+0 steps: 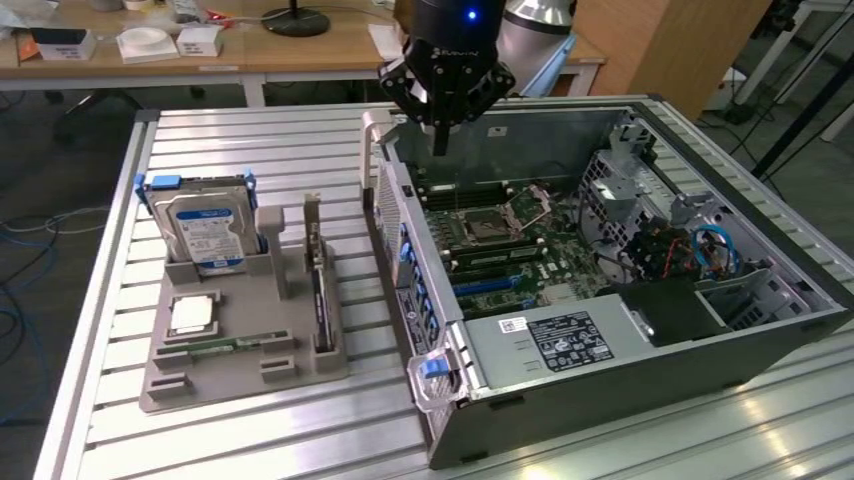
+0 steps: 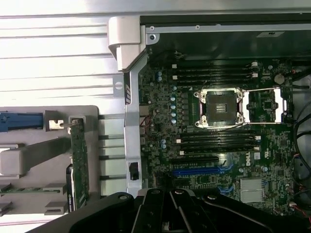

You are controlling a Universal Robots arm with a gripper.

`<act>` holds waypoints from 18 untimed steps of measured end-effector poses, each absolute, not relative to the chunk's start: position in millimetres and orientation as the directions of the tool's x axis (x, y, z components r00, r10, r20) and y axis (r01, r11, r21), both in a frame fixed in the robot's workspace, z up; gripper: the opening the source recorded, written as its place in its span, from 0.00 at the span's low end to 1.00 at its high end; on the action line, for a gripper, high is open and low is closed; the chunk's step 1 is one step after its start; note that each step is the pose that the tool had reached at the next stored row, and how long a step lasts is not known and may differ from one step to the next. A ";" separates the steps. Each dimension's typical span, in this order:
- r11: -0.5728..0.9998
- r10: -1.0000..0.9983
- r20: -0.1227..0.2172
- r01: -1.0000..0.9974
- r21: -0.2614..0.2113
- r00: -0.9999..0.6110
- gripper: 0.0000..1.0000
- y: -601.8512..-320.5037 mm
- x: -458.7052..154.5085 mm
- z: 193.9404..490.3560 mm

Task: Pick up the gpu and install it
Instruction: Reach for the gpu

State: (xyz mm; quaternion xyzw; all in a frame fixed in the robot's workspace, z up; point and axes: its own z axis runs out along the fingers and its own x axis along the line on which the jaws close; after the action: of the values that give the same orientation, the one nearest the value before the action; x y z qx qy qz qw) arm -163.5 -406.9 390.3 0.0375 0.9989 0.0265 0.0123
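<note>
The gpu (image 1: 319, 280) is a thin dark card standing on its edge in the grey holder (image 1: 200, 390) on the slatted table, to the exterior view's left of the open computer case (image 1: 747, 330). In the wrist view the gpu (image 2: 78, 162) appears edge-on with its metal bracket end beside the blue drive frame. My gripper (image 1: 441, 142) hangs above the case's far corner, over the motherboard (image 1: 497, 245), well clear of the gpu. Its fingers are shut together with nothing between them. The gripper's black body (image 2: 167, 216) fills the near edge of the wrist view.
A silver hard drive (image 1: 203, 228) in a blue frame stands at the holder's back. A small chip (image 1: 194, 316) and a green memory stick (image 1: 222, 346) lie in the holder. The motherboard has a blue slot (image 2: 198, 171) and a bare processor socket (image 2: 218, 108). Desks stand behind the table.
</note>
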 end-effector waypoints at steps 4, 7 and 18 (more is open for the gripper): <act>0.996 0.075 -0.023 0.074 0.054 -0.997 0.11 -408.2 -163.7 390.3; 0.996 0.076 -0.023 0.074 0.054 -0.997 0.11 -409.0 -163.9 390.3; 0.996 0.076 -0.023 0.074 0.054 -0.997 0.11 -412.0 -164.7 390.2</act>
State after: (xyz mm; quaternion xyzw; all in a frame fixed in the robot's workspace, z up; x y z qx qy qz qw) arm -164.7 -412.0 390.2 0.0375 0.9989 0.0265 0.0123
